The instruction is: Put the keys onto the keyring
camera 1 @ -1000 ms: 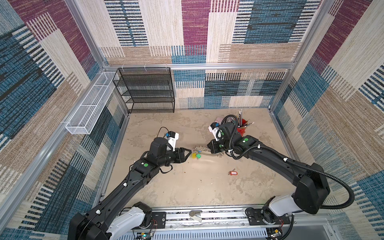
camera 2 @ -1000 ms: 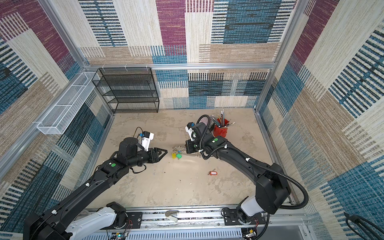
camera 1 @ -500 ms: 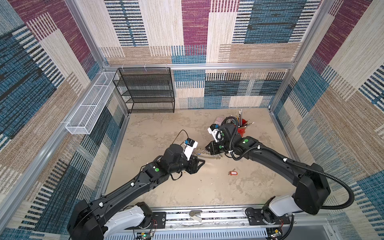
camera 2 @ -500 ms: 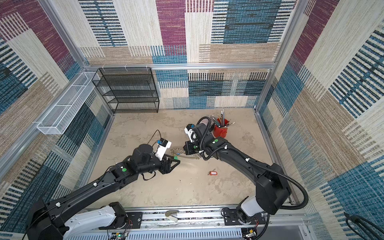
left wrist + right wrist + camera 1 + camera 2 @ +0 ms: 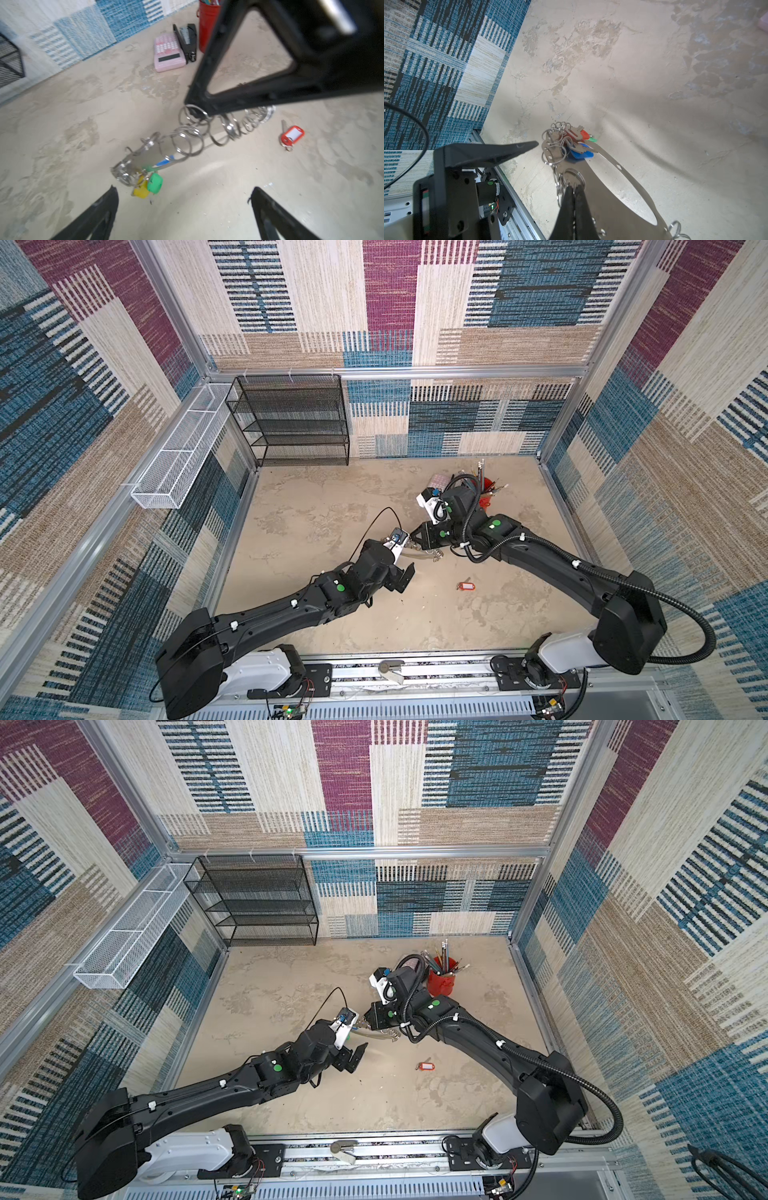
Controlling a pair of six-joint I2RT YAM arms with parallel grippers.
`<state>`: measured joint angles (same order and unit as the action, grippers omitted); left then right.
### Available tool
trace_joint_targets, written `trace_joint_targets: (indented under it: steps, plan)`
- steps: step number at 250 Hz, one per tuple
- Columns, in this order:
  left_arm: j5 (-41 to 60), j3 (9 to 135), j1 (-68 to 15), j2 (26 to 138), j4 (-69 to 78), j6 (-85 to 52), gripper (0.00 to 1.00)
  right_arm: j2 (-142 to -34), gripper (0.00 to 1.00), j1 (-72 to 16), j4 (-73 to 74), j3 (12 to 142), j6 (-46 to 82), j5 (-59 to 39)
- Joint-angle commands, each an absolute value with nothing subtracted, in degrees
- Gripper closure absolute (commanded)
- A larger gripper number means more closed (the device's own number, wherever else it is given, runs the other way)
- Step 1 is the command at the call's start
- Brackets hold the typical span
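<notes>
The keyring [image 5: 149, 153] is a grey band edged with silver split rings, lying mid-table and lifted at one end [image 5: 424, 556]. My right gripper [image 5: 574, 187] is shut on its edge at a split ring; it also shows in a top view [image 5: 415, 541]. Keys with green [image 5: 154, 182], yellow [image 5: 141, 191] and blue tags hang at the band's far end. In the right wrist view, red [image 5: 584, 134] and blue [image 5: 580, 153] tags bunch there. One key with a red tag [image 5: 465, 585] lies loose on the table. My left gripper [image 5: 184, 195] is open and empty, just short of the tagged end.
A red pencil cup [image 5: 442, 982], a pink calculator [image 5: 168, 52] and a black stapler [image 5: 187, 39] stand at the back right behind my right arm. A black mesh rack [image 5: 291, 423] is at the back left, a white wire basket [image 5: 178, 464] on the left wall.
My left arm has swung right and toward the front, ending beside the keyring, and its jaws have opened wide. The right gripper has kept its hold without moving.
</notes>
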<state>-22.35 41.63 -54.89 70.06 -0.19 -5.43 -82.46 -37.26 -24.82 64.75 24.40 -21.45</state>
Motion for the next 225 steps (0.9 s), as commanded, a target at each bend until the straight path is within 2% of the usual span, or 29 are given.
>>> trace_joint_targets:
  steps: [1, 76, 120, 190, 225]
  plan:
    - [-31.72, 41.25, -55.07, 70.27, 4.37, -7.13, 0.00, -81.42, 1.00, -37.24, -21.63, 64.44, 25.43, -22.81]
    - [-35.83, 42.60, -55.01, 73.47, 7.76, -8.81, 0.00, -80.24, 1.00, -37.25, -20.76, 63.28, 26.27, -23.73]
    - [-39.92, 40.96, -54.11, 70.90, 7.86, -13.02, 0.00, -79.96, 1.00, -37.25, -20.35, 62.24, 26.37, -23.37]
    - [-30.74, 39.31, -47.72, 65.31, 4.54, -18.36, 0.00, -80.24, 1.00, -37.17, -19.09, 60.68, 26.19, -23.01]
    - [-22.63, 37.92, -43.80, 60.60, 2.05, -20.79, 0.00, -80.60, 1.00, -36.91, -18.37, 59.99, 26.29, -22.46]
